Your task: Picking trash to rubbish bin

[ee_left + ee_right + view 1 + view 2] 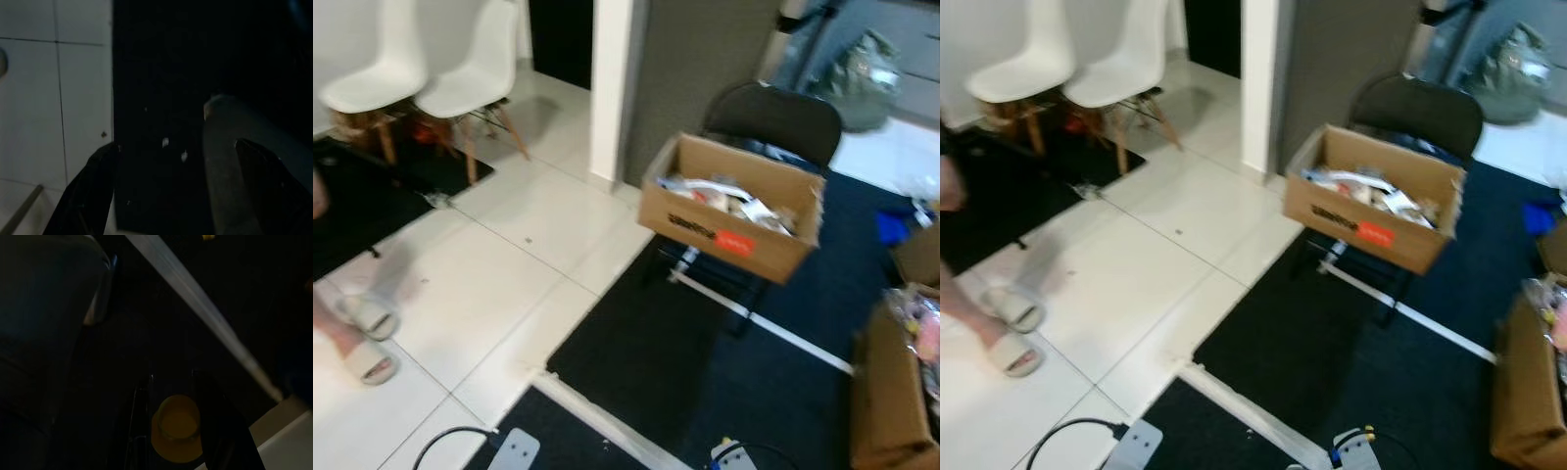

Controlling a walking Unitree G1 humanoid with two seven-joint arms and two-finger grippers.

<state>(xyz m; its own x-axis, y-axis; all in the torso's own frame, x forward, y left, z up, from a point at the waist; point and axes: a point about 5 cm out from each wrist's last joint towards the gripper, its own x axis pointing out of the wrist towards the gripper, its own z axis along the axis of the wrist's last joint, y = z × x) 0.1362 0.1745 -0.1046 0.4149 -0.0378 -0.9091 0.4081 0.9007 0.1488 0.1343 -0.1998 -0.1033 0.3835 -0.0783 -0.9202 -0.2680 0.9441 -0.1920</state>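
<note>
A yellow cup is clamped between the right claw fingers; it could be dropped before the cardboard box ahead is reached. The left claw is spread apart.

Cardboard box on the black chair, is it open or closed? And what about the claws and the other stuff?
Cardboard box: open, trash inside, on the black chair.
Second box: open, stuff inside.
White chairs: upright, side by side.
Left claw: open, holding nothing.
Right claw: shut on a yellow cup.
</note>
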